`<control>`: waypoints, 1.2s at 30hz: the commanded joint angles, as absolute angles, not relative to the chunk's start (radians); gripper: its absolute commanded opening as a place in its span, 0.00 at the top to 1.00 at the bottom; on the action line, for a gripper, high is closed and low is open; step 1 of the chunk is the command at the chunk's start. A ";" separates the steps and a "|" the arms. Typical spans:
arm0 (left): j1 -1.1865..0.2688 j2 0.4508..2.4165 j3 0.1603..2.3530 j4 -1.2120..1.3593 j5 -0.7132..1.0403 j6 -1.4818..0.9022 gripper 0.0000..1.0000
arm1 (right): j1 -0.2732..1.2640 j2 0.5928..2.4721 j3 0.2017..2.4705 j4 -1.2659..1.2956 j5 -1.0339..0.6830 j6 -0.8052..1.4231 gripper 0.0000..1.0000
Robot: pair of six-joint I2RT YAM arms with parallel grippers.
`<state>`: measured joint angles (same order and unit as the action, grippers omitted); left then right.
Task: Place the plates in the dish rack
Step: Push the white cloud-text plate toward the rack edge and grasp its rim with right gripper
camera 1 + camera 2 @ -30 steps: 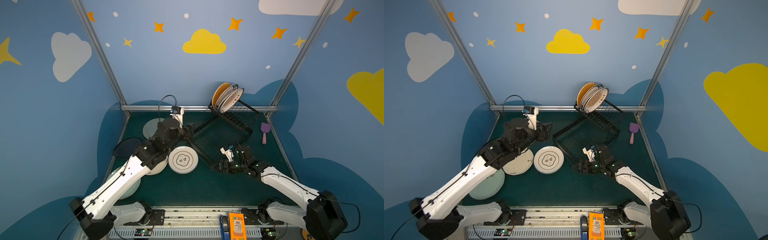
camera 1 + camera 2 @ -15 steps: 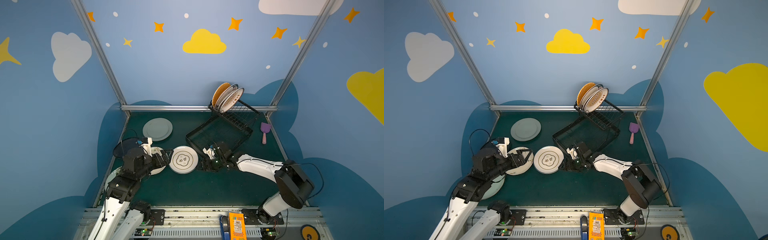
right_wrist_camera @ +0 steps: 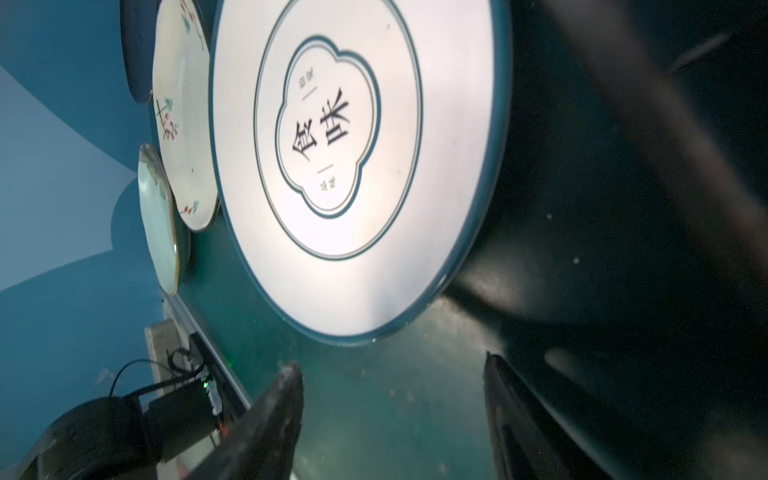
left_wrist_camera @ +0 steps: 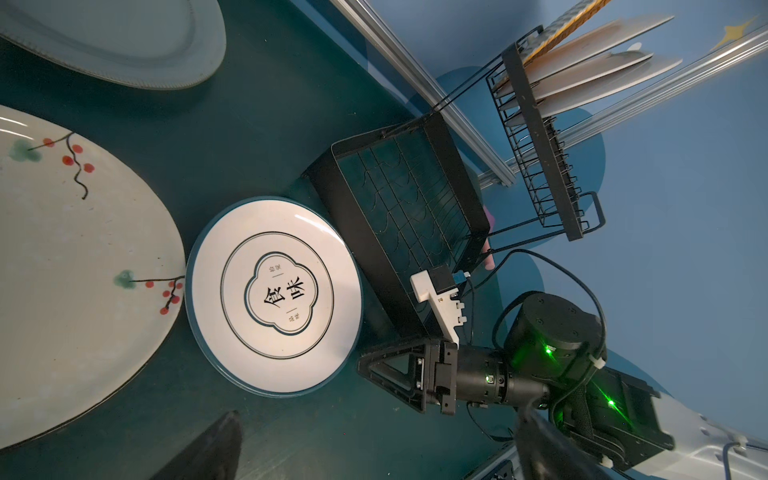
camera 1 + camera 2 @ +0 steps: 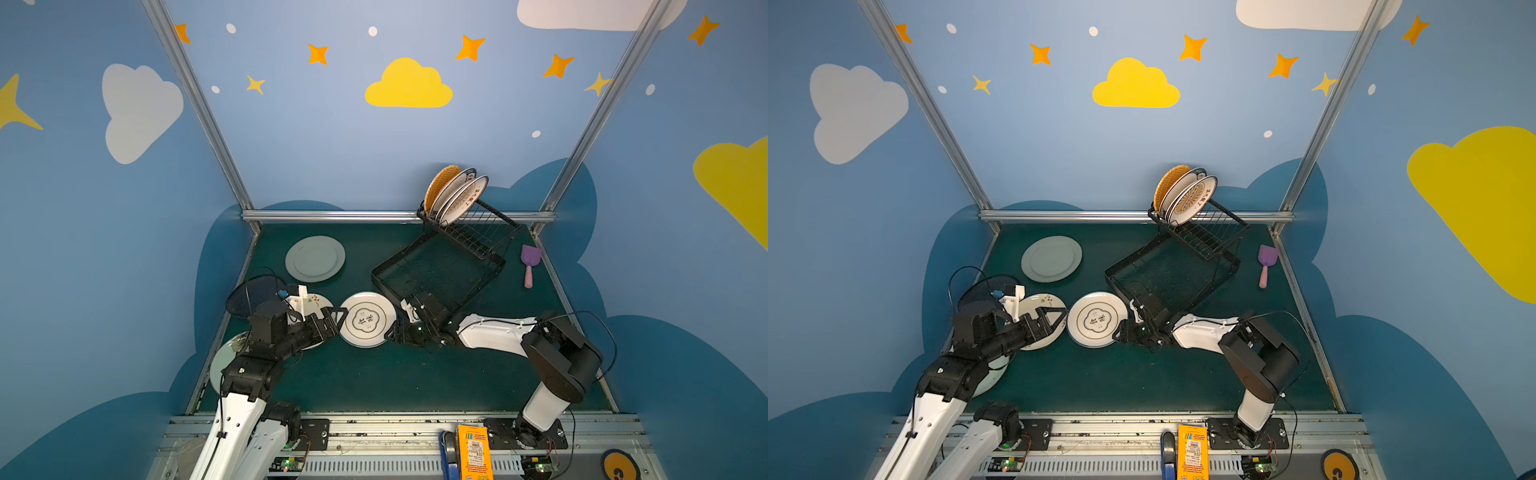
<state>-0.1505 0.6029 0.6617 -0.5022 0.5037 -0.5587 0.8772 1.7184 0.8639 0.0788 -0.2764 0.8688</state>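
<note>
A white plate with a black flower outline (image 5: pixel 368 319) (image 5: pixel 1097 319) (image 4: pixel 274 295) (image 3: pixel 361 166) lies flat on the green mat. My left gripper (image 5: pixel 338 318) (image 4: pixel 378 419) hovers open at its left rim, over a cream berry-sprig plate (image 5: pixel 311 301) (image 4: pixel 75 270). My right gripper (image 5: pixel 392 332) (image 3: pixel 390 374) is open at the right rim, nothing between its fingers (image 3: pixel 282 399). The dish rack (image 5: pixel 440 266) (image 5: pixel 1177 274) holds four upright plates (image 5: pixel 455 193) in its raised section. A grey-green plate (image 5: pixel 315 258), a navy plate (image 5: pixel 249 291) and a mint plate (image 5: pixel 222 365) also lie on the mat.
A purple scoop with a pink handle (image 5: pixel 530 264) lies right of the rack by the side rail. The rack's flat tray corner sits just behind my right gripper. An aluminium rail (image 5: pixel 332 216) runs along the back edge.
My left arm pulled back from the rear of the mat to the flower plate's left rim, uncovering the grey-green plate. My right gripper slid left to the plate's right rim.
</note>
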 commanded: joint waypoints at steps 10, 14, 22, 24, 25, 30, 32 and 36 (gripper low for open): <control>-0.145 0.547 0.640 -0.467 0.492 -0.571 0.00 | 0.939 1.872 0.876 0.220 -0.080 1.160 0.45; -0.144 0.532 0.635 -0.465 0.493 -0.576 0.00 | 0.943 1.902 0.879 0.239 -0.046 1.227 0.51; -0.145 0.517 0.633 -0.466 0.481 -0.573 0.00 | 0.965 1.950 0.891 0.253 -0.035 1.282 0.61; -0.145 0.514 0.632 -0.467 0.474 -0.574 0.00 | 0.965 1.948 0.892 0.238 -0.028 1.277 0.64; -0.145 0.512 0.632 -0.468 0.471 -0.574 0.00 | 0.966 1.943 0.894 0.227 -0.025 1.271 0.66; -0.145 0.501 0.631 -0.471 0.458 -0.571 0.00 | 0.966 1.924 0.907 0.175 -0.008 1.238 0.74; -0.144 0.495 0.631 -0.473 0.453 -0.570 0.00 | 0.965 1.927 0.908 0.175 -0.016 1.239 0.77; -0.145 0.483 0.632 -0.475 0.448 -0.572 0.00 | 0.966 1.940 0.911 0.174 -0.023 1.245 0.79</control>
